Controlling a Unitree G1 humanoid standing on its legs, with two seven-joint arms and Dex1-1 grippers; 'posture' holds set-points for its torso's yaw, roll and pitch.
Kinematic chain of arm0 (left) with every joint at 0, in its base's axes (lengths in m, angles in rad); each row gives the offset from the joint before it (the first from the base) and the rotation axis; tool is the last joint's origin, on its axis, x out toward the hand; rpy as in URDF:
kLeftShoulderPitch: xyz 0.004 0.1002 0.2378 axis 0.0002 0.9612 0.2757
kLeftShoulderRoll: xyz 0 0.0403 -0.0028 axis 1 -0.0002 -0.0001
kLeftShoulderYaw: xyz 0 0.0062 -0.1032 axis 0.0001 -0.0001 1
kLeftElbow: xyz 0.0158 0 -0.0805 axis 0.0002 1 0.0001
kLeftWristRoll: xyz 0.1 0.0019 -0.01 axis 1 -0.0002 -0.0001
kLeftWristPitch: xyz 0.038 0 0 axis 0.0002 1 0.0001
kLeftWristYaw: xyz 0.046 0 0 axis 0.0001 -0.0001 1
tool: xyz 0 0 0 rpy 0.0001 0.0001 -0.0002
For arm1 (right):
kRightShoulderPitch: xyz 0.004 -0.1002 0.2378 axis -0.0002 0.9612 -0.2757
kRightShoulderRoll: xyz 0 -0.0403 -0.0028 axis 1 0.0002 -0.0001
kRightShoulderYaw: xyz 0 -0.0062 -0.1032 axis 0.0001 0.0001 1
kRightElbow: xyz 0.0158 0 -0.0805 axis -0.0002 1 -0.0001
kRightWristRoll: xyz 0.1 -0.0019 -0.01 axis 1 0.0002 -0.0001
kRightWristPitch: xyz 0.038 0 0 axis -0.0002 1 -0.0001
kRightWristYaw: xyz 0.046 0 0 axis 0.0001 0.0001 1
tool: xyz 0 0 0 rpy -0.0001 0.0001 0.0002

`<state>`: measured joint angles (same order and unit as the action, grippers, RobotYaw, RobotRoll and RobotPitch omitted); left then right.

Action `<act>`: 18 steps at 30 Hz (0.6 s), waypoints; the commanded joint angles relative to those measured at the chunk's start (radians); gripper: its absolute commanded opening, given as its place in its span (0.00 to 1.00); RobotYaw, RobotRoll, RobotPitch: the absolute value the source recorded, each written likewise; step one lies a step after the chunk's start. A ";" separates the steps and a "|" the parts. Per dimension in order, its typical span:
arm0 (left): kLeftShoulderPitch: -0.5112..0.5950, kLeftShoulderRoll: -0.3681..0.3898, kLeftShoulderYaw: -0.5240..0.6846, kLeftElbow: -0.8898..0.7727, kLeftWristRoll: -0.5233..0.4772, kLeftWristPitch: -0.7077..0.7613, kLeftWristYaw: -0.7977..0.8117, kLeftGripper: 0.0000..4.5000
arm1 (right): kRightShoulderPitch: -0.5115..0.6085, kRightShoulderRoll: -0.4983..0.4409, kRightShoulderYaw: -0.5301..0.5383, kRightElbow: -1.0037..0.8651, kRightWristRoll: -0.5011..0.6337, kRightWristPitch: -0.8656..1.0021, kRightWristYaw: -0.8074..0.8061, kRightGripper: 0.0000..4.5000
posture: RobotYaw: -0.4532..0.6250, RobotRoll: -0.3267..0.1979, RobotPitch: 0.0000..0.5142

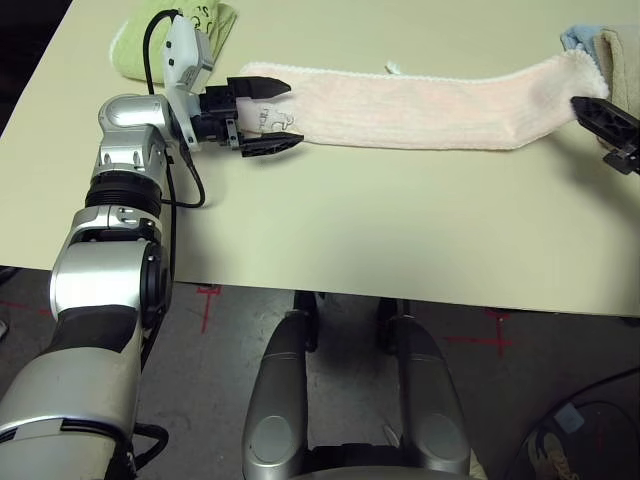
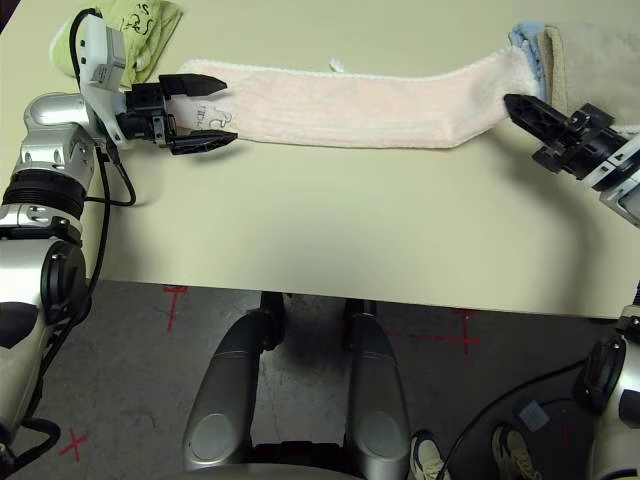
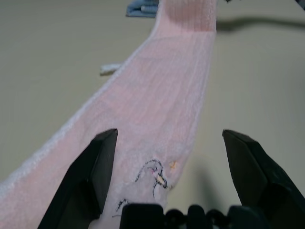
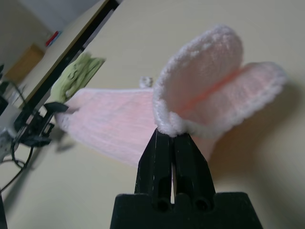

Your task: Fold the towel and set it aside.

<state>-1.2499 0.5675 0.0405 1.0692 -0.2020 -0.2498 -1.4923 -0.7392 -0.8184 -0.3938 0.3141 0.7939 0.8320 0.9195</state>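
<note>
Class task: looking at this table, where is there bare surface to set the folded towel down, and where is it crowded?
Free: the wide bare strip of table between the pink towel and the table's near edge. Crowded: the far left corner, with the green towel and the open left gripper, and the far right, with folded towels beside the right gripper.

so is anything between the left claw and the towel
Nothing visible. The open left claw already straddles the towel's embroidered end on the table, fingers either side. The right claw is shut on the other end, lifted.
</note>
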 commanded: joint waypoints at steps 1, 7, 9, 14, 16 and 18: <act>-0.005 -0.002 0.002 -0.004 0.006 0.008 -0.019 1.00 | -0.037 -0.013 0.094 -0.055 -0.061 -0.042 0.049 0.00 | 0.41 0.62 0.84; 0.007 0.001 0.001 -0.018 0.005 0.015 -0.029 1.00 | -0.081 0.041 0.229 -0.158 -0.116 -0.006 0.016 0.00 | 0.42 0.62 0.83; 0.012 0.002 0.001 -0.024 0.003 0.019 -0.032 1.00 | -0.082 0.061 0.260 -0.186 -0.133 0.016 -0.011 0.00 | 0.43 0.62 0.83; 0.021 0.006 0.001 -0.036 0.003 0.030 -0.037 1.00 | -0.119 0.132 0.286 -0.215 -0.141 0.079 -0.096 0.00 | 0.43 0.62 0.83; 0.025 0.008 -0.002 -0.042 0.004 0.040 -0.041 1.00 | -0.134 0.164 0.287 -0.221 -0.146 0.104 -0.140 0.00 | 0.43 0.62 0.83; 0.028 0.009 -0.004 -0.050 0.005 0.048 -0.044 1.00 | -0.136 0.194 0.295 -0.240 -0.150 0.126 -0.172 0.00 | 0.44 0.62 0.82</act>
<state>-1.2425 0.5688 0.0399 1.0347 -0.2021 -0.2129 -1.5207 -0.8857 -0.6336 -0.1141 0.1073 0.6461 0.9278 0.7718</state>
